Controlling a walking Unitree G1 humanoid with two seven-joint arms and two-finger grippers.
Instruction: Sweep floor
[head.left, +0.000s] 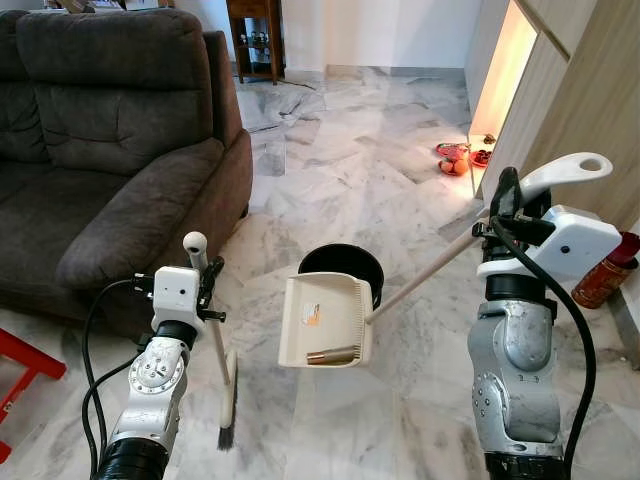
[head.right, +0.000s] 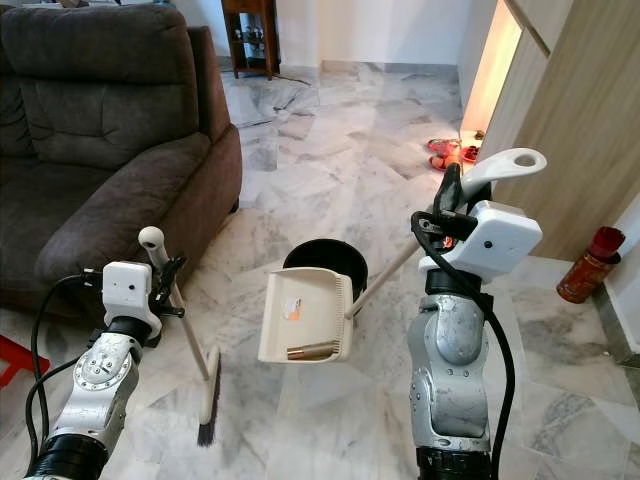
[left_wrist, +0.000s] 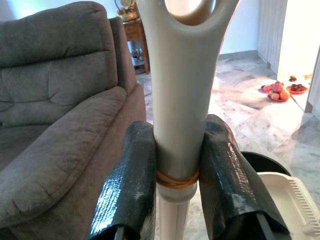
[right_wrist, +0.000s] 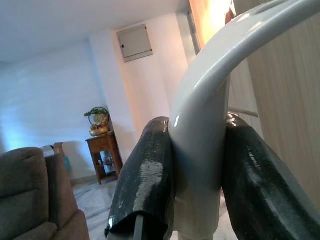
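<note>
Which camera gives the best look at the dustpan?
The left eye view: the dustpan shows whole, held in front of the black bin by the right pincer. The right eye view matches; the left wrist view catches a corner, the right wrist its handle.

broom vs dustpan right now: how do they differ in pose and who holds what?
The broom hangs near upright with bristles low by the floor; the dustpan is lifted, its pan held in front of the black bin.
The broom sits in the left tool; the dustpan's long handle runs up to the right tool.
The dustpan carries a small brown item; the broom carries nothing.
Shared: both cream plastic, each clamped on its handle.
</note>
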